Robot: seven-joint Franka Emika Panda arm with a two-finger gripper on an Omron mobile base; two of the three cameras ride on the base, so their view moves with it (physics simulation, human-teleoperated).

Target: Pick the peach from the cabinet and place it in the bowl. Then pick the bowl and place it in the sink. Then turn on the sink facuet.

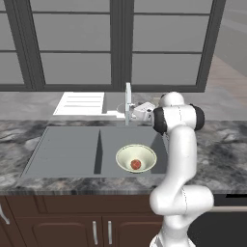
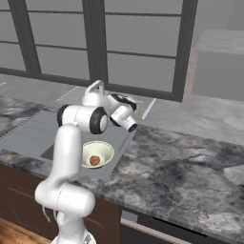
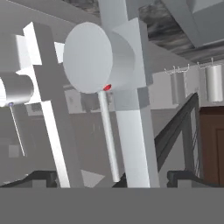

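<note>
I see hand (image 3: 111, 177) spread open at faucet (image 1: 128, 102), frame centre | peach (image 1: 136, 164) in bowl (image 1: 126, 155) | bowl in sink (image 1: 67, 149) right basin

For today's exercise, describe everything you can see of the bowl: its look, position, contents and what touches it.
The bowl is wide, round and pale cream-green with a lighter rim, smooth like glazed ceramic. It sits upright on the floor of the right basin of the grey sink, near the front wall. One small reddish-orange peach rests inside at the bottom. The hand is up by the faucet, not touching the bowl.
</note>
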